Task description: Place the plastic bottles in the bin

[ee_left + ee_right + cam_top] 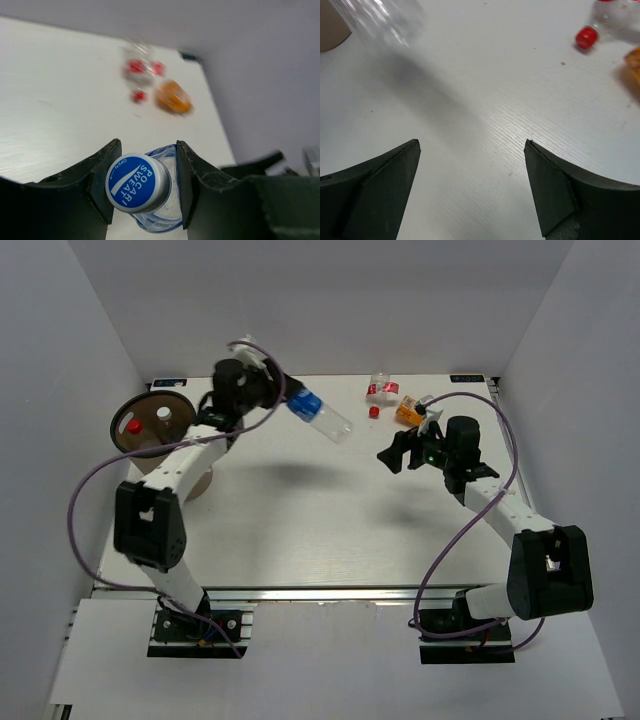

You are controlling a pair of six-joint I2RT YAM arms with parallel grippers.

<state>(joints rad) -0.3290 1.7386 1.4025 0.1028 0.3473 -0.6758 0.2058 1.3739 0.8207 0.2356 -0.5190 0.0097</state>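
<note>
Our left hand (148, 150) clamps a blue-capped bottle (137, 182); the top view shows it aloft right of the bin (118, 415). Our right hand (471, 145) gapes empty over the bench (485, 90), other bottles (383, 390) lying just beyond.

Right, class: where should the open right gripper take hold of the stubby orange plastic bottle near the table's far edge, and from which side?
Probably grip the stubby orange plastic bottle across its mid-body, coming from above with the right gripper. It seems to lie on its side, so its round flanks face the jaws.
</note>
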